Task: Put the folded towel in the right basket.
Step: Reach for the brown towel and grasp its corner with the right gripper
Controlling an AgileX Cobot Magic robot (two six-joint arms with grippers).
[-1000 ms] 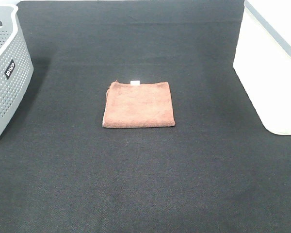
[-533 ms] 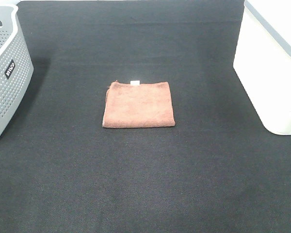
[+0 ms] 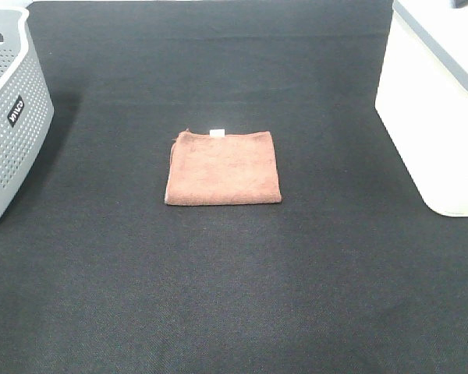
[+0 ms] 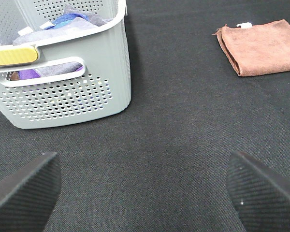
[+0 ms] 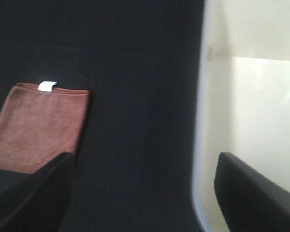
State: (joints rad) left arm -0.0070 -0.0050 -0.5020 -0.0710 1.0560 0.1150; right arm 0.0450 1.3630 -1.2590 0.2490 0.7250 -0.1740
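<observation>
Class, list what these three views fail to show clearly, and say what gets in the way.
1. Right basket: high view, cut off by the frame edge, inside unseen; right wrist view, blurred.
2. Left basket: high view, cut by the edge; left wrist view, its wall hides most of the clothes.
3. Towel: right wrist view, the right gripper covers one corner.
</observation>
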